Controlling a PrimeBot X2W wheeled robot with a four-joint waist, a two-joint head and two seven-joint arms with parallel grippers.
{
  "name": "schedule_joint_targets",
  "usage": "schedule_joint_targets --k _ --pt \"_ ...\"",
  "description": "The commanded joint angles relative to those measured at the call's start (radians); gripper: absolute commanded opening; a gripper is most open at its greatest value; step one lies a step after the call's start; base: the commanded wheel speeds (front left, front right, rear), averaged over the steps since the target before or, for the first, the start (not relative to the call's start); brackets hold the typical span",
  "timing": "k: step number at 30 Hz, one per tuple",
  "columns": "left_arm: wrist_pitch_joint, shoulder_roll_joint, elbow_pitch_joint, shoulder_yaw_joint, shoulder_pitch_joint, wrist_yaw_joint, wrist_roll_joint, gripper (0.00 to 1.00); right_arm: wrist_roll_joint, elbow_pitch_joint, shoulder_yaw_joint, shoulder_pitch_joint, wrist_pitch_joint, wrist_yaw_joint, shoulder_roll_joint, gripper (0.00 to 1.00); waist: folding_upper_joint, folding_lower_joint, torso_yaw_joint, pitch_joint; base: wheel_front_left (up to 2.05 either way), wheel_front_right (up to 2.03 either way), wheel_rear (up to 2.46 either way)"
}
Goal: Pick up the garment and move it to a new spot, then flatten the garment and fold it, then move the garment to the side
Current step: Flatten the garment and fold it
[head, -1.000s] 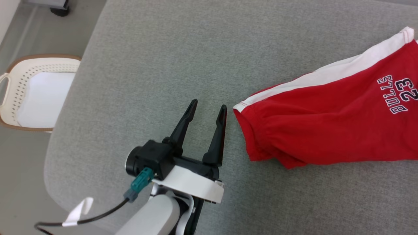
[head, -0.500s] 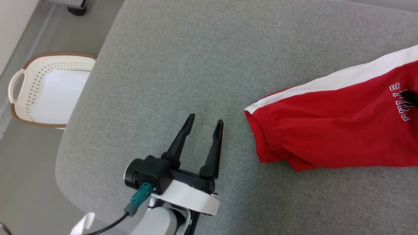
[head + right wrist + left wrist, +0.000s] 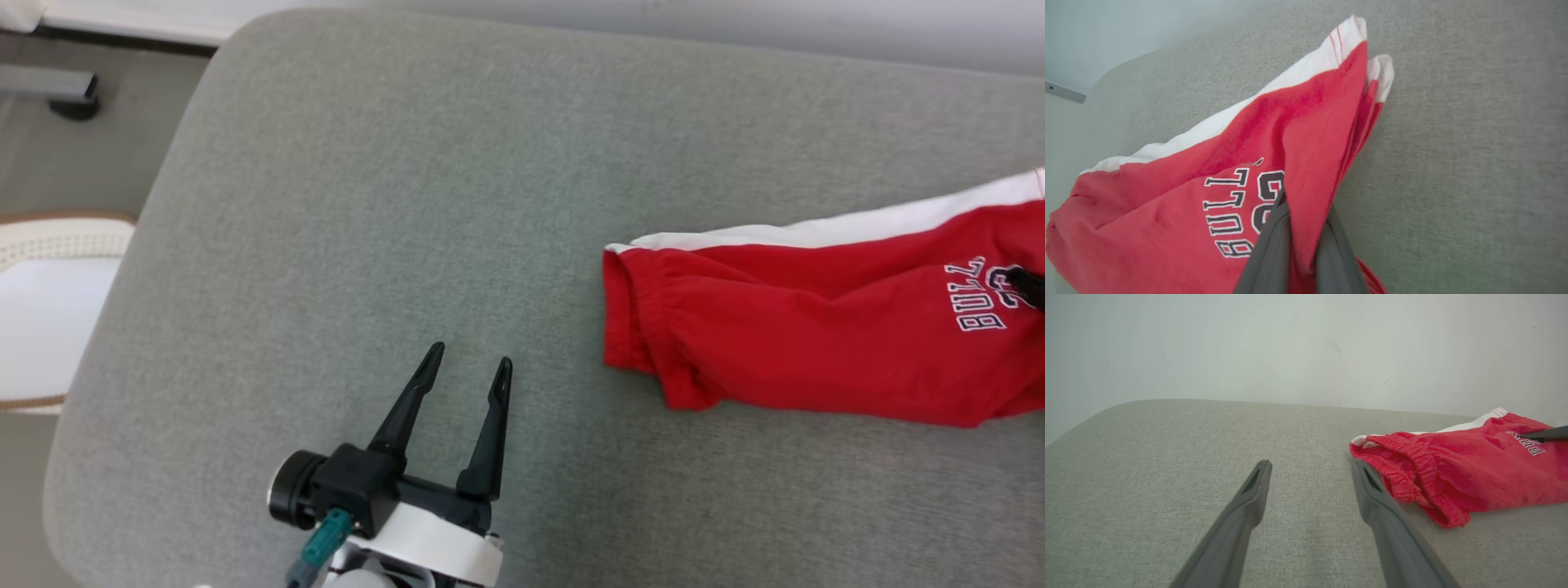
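The garment (image 3: 816,343), red with a white side stripe and black "BULL" lettering, lies on the grey cushion (image 3: 408,204) at the right. In the right wrist view a raised fold of the garment (image 3: 1306,134) is pinched between the two dark fingers of my right gripper (image 3: 1306,208), which is shut on it. One tip of the right gripper (image 3: 1030,287) shows at the lettering in the head view. My left gripper (image 3: 472,356) stands open over bare cushion, a little left of the garment's gathered edge. In the left wrist view the left gripper (image 3: 1311,463) holds nothing, with the garment (image 3: 1461,473) just right of it.
A white perforated laundry basket (image 3: 49,310) with a brown rim stands on the floor off the cushion's left edge. A grey furniture leg (image 3: 57,90) is at the far left. A pale wall runs behind the cushion.
My right gripper has closed on a fold of the garment at the lettering. The head camera has shifted, so the whole picture moved. The left gripper stays open.
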Motion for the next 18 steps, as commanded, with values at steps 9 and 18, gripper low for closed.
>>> schedule_joint_targets --k 9,18 --pt "0.0 -0.019 0.006 0.039 0.064 -0.043 0.043 1.0 0.01 -0.075 -0.118 0.091 -0.054 0.0 0.023 0.0 0.0 0.0 -0.049 -0.07 0.0 0.0 0.0" --pt "0.0 -0.034 0.022 0.066 0.099 -0.073 0.049 1.0 -0.107 -0.168 -0.082 0.147 0.027 0.0 0.068 0.0 0.0 0.0 -0.055 -0.099 0.0 0.0 0.0"
